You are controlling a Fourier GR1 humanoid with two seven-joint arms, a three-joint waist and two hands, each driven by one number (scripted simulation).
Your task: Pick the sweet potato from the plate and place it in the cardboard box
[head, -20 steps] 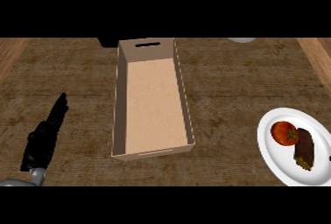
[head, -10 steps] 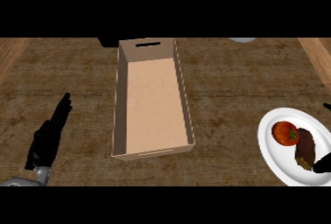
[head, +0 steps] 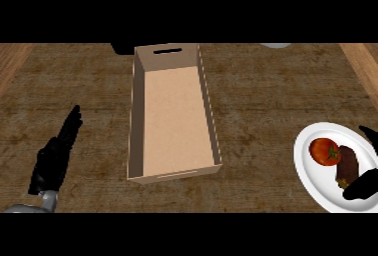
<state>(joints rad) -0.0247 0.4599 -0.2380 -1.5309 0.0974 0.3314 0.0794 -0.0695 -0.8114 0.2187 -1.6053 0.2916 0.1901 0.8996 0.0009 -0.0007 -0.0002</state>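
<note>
Right now the dark brown, long sweet potato (head: 347, 164) lies on the round white plate (head: 314, 172) at the right edge of the brown wooden surface (head: 266, 100). A round red tomato (head: 324, 151) sits just beside it on the same plate, on its left. The black right hand (head: 363, 184) comes in from the right edge and reaches over the plate. One dark part shows above the sweet potato and another below it, at its lower end. I cannot tell if its fingers are wide or narrow, because most of the hand is cut off. The long, open, tan cardboard box (head: 174, 117) stands in the middle with nothing inside. The black left hand (head: 55, 155) rests at the lower left, fingers straight and close together, pointing up, well apart from the box.
</note>
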